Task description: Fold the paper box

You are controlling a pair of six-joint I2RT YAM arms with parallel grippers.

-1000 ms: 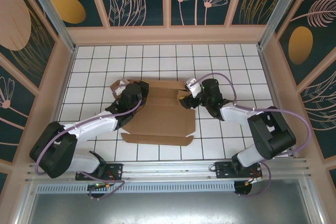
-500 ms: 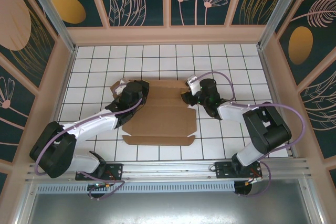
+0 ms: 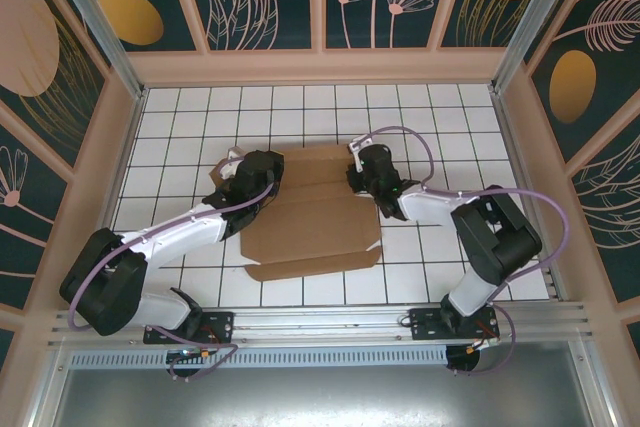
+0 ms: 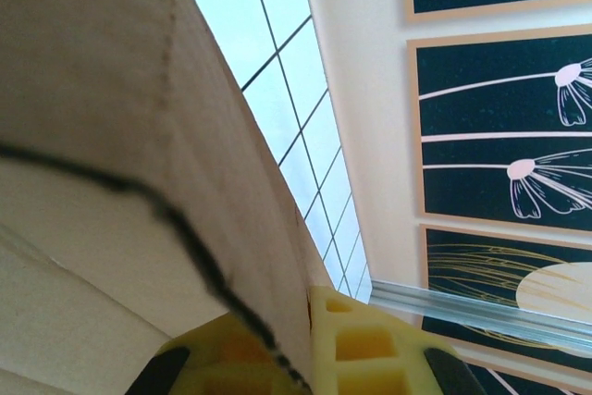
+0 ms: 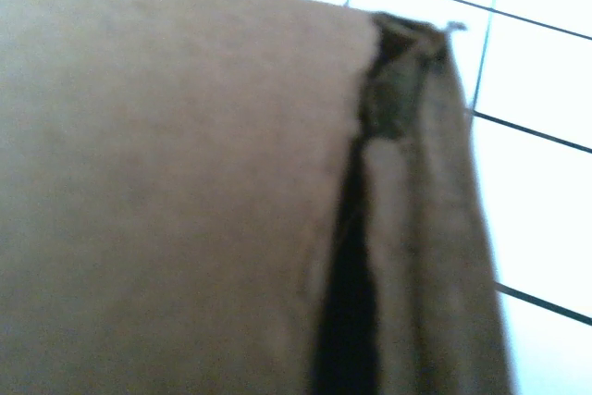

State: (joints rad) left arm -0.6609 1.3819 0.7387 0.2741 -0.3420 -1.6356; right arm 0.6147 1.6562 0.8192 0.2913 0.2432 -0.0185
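Top external shows one paper box [image 3: 310, 222] (brown), one table [image 3: 180, 117]

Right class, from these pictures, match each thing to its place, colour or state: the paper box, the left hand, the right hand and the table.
Things:
1. paper box
2. left hand
3. right hand
4. table

Descriptions:
a. white tiles with dark lines
b. at the box's far right corner
c. brown, lying in the middle of the table
d. yellow fingers clamped on a cardboard flap

Pairs: 1-c, 2-d, 3-b, 4-a
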